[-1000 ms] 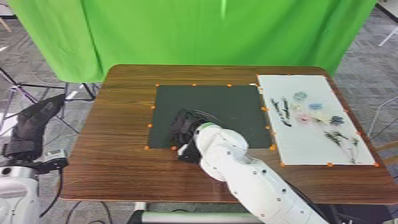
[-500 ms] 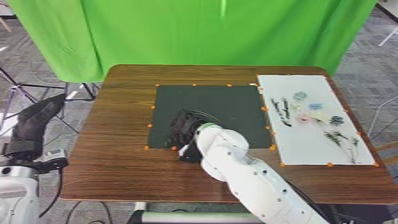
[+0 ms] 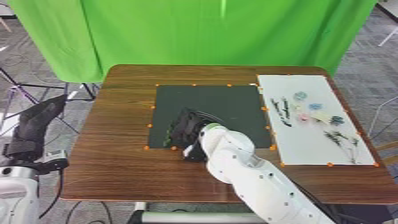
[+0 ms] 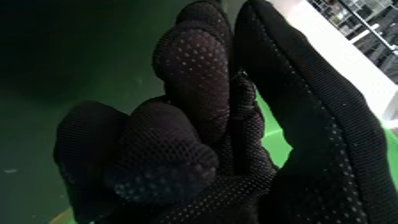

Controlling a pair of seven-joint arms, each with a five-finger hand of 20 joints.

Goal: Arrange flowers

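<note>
In the head view my right hand [image 3: 188, 126] is over the lower left part of the dark mat [image 3: 226, 97]. A thin green stem [image 3: 168, 136] lies on the mat close beside its left side. The right wrist view shows my right hand [image 4: 191, 90] with curled fingers, the thumb against them, and nothing visible in its grasp. My left hand [image 3: 37, 122] is off the table's left side, its fingers straight. On the white board [image 3: 302, 145] lie dark green sprigs [image 3: 285, 111], a pale green flower [image 3: 300, 95], blue flowers [image 3: 315, 106], a pink flower [image 3: 304, 117] and leafy stems [image 3: 339, 137].
The brown wooden table [image 3: 111, 150] runs around the mat and board. Orange markers line their edges. A green curtain [image 3: 195, 40] hangs behind the table.
My right hand and forearm have shifted slightly to the right, uncovering the green stem at the left part of the mat. My left hand has stayed where it was.
</note>
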